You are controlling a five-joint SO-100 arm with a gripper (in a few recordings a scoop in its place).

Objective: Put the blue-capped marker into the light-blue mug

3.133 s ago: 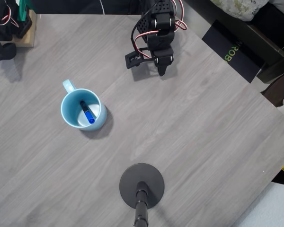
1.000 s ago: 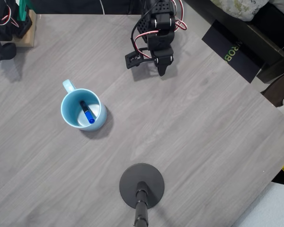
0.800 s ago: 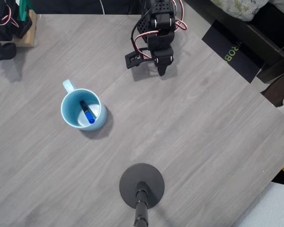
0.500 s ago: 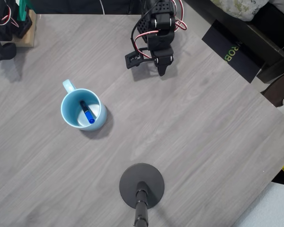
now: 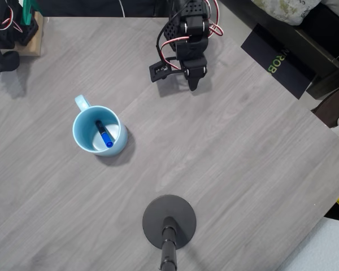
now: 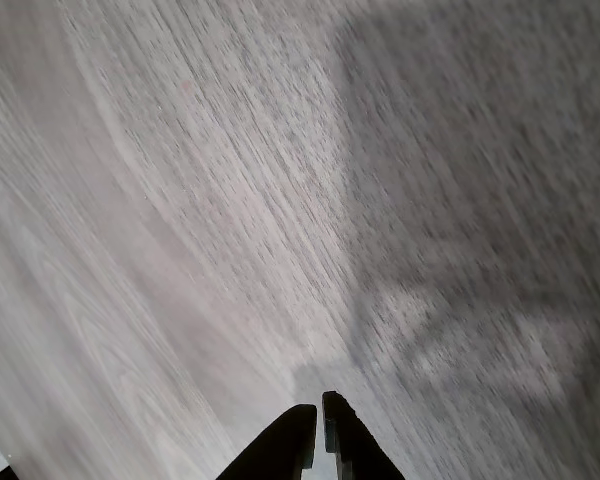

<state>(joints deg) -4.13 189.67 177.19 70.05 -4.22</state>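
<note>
Nothing moved — blue-capped marker in mug, well apart from hand

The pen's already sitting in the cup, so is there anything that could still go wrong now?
Little, probably. The blue-capped marker leans inside the light-blue mug, so a bump to the table might tip it. The gripper, jaws shut, is parked well away; a sweep back toward the mug could knock it.

Bare table between hand and mug, round stand base near front edge
</note>
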